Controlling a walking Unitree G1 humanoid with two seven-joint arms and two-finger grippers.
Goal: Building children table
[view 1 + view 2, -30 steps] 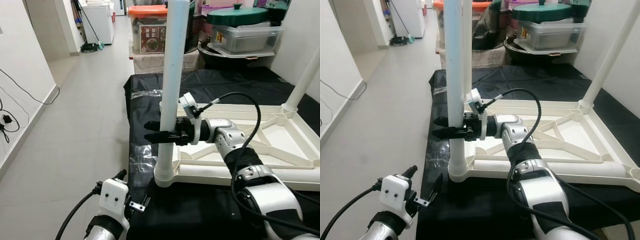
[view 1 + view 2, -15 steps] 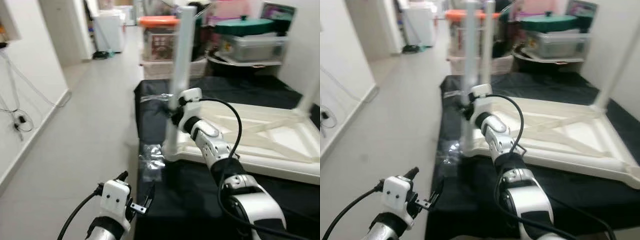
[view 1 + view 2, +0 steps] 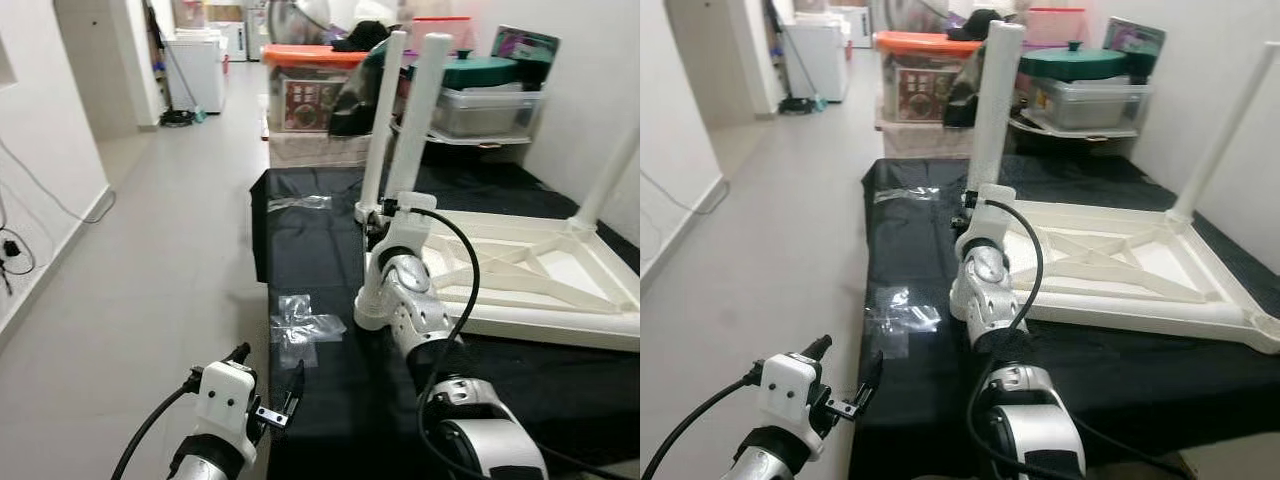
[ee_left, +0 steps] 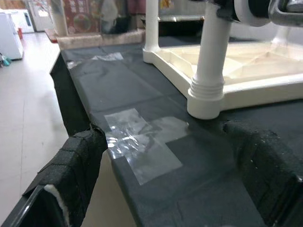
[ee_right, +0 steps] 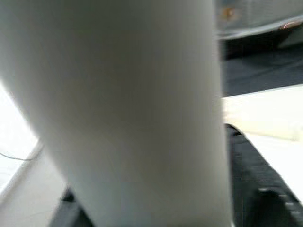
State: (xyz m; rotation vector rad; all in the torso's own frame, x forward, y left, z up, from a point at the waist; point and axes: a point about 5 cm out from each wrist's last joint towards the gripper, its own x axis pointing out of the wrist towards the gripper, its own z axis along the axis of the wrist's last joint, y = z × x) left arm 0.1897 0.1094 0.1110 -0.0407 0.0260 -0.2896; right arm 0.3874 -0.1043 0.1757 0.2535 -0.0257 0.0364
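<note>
A white children's table (image 3: 530,322) lies upside down on a black-covered surface (image 3: 310,230). Three white legs stand up from it: the near left leg (image 3: 418,120), the far left leg (image 3: 384,110) and a far right leg (image 3: 608,170). My right arm reaches forward to the near left leg, its wrist (image 3: 403,228) hiding the fingers. In the right wrist view this leg (image 5: 128,109) stands very close, a black finger (image 5: 248,182) against its side. My left gripper (image 3: 270,367) hangs low at the near left, open, its padded fingers (image 4: 71,165) wide apart and holding nothing.
Clear tape (image 3: 303,325) sticks to the black cover near its left edge. Storage boxes, one with an orange lid (image 3: 300,55) and one with a green lid (image 3: 490,48), stand behind. Grey floor (image 3: 150,230) runs along the left, with cables (image 3: 15,250) at the wall.
The table has shifted away and to the right. My right wrist has turned at the near left leg, and its fingers now lie behind the wrist. The left arm has held still.
</note>
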